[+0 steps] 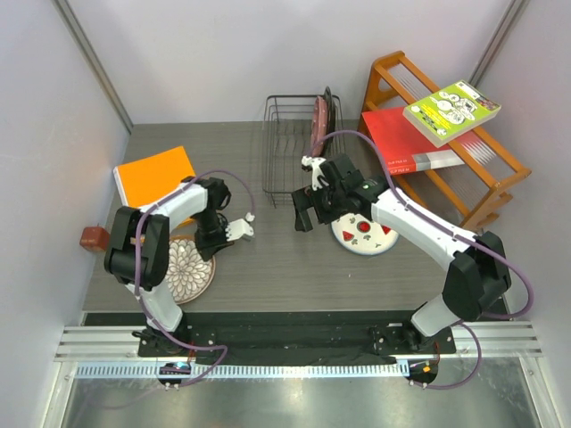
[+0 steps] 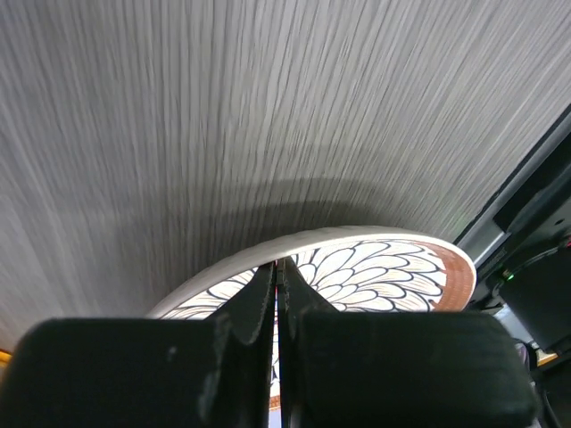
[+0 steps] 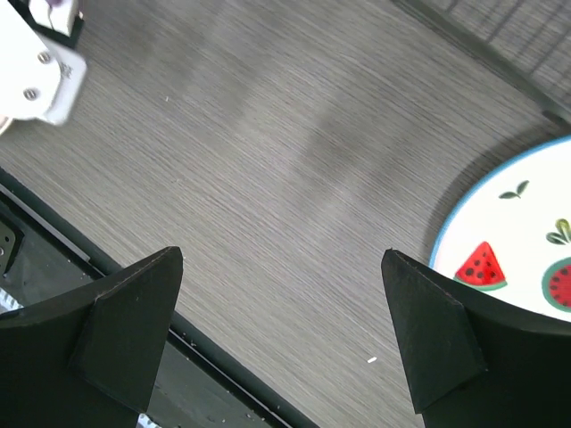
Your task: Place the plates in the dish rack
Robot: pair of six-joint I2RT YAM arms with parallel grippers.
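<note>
judging by the layout, a pickup is in hand: right tool (image 1: pixel 304 214) gapes wide beside the fruit plate (image 1: pixel 364 234); left tool (image 1: pixel 239 229) is pinched empty near the petal plate (image 1: pixel 189 267). next likely needs a rim grip, then the dish rack (image 1: pixel 290 152).

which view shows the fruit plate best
Top external: most of the fruit plate shows, with the right arm over its upper edge. The right wrist view catches only one edge; the left wrist view shows none of it.

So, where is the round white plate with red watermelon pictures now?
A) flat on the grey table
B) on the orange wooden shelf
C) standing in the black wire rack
A: the white plate lies flat on the grey table, outside any rack.
</note>
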